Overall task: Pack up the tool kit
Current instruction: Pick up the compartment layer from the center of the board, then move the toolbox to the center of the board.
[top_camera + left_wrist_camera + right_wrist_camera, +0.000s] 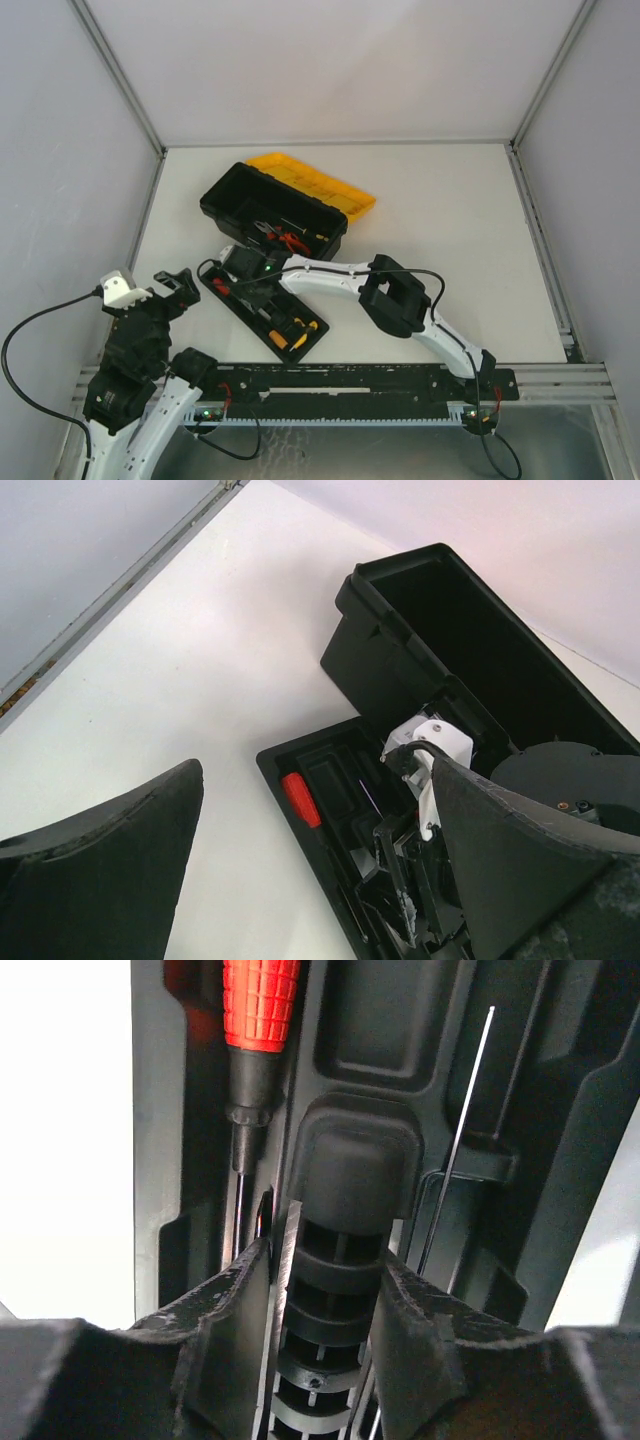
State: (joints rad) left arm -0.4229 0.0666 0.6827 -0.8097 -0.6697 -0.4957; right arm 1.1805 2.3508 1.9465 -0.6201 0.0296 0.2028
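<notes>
The black toolbox (232, 200) stands open at mid-table, its yellow lid (318, 187) folded back behind it, with orange-handled pliers (291, 241) inside. Its black inner tray (213, 289) lies on the table in front, holding a red-handled screwdriver (258, 1010) and yellow-handled tools (301, 331). My right gripper (325, 1255) is down in the tray, its fingers pressed against both sides of the ribbed black centre handle (345, 1180). My left gripper (315, 770) hangs wide open and holds nothing, just left of the tray (278, 780).
A thin metal rod (465, 1120) lies in the tray right of the handle. Grey walls enclose the white table (450, 240). The right arm (395, 295) stretches in from the right over the tray's middle. A black cable (30, 340) loops at the left.
</notes>
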